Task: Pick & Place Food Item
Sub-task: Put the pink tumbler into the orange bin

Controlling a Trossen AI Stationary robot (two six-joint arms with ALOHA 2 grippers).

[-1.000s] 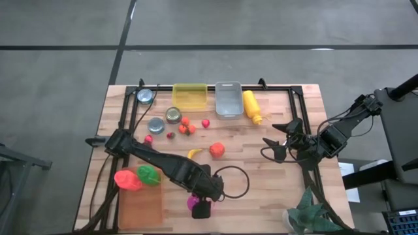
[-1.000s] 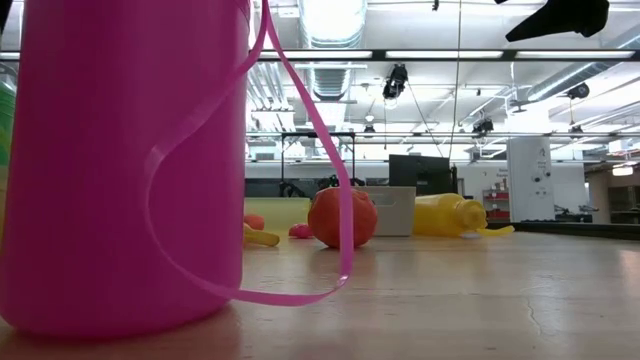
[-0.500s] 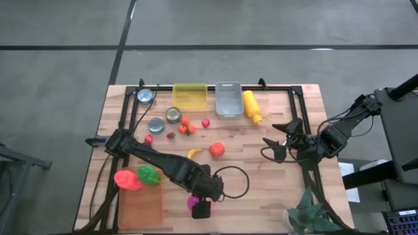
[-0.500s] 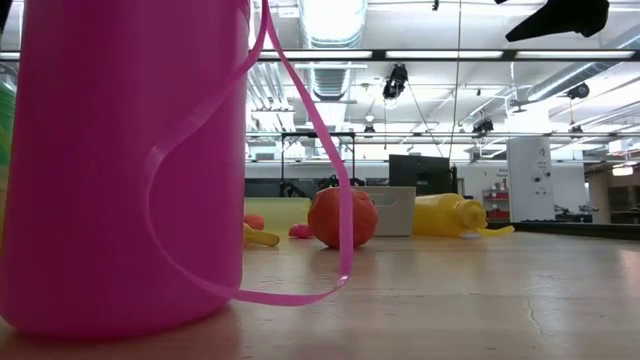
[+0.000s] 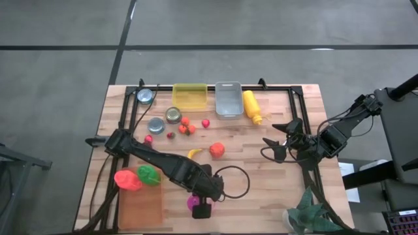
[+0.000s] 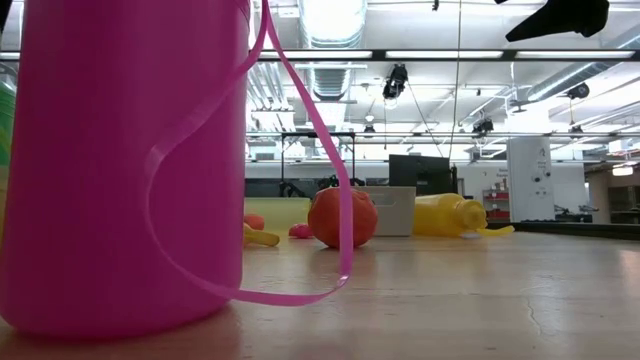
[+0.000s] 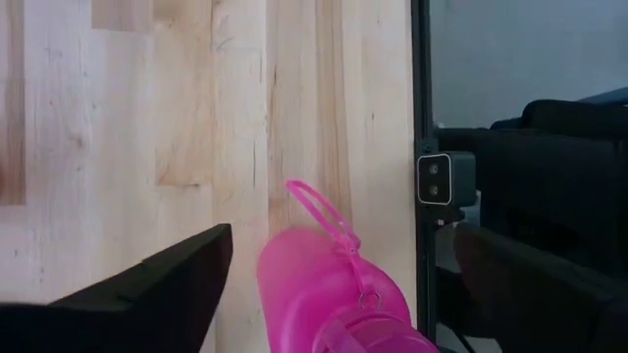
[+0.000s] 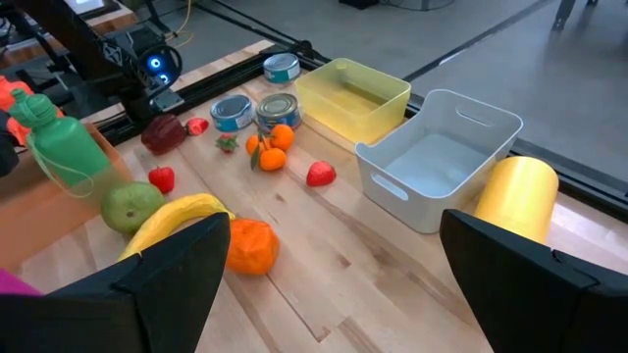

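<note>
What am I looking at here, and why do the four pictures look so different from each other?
It is one wooden table with two dark robot arms, photographed at once by four cameras. One looks straight down, one sits at table height, and one rides on each arm's wrist.

The left hand stands open around a tall pink plastic bottle near the table's front edge; that bottle fills the table-height picture. The right hand waits open at the right side, holding nothing.

Toy food lies scattered: a yellow banana, a round orange fruit, a yellow mustard bottle, small tins, plus a yellow tub and a white tub.
</note>
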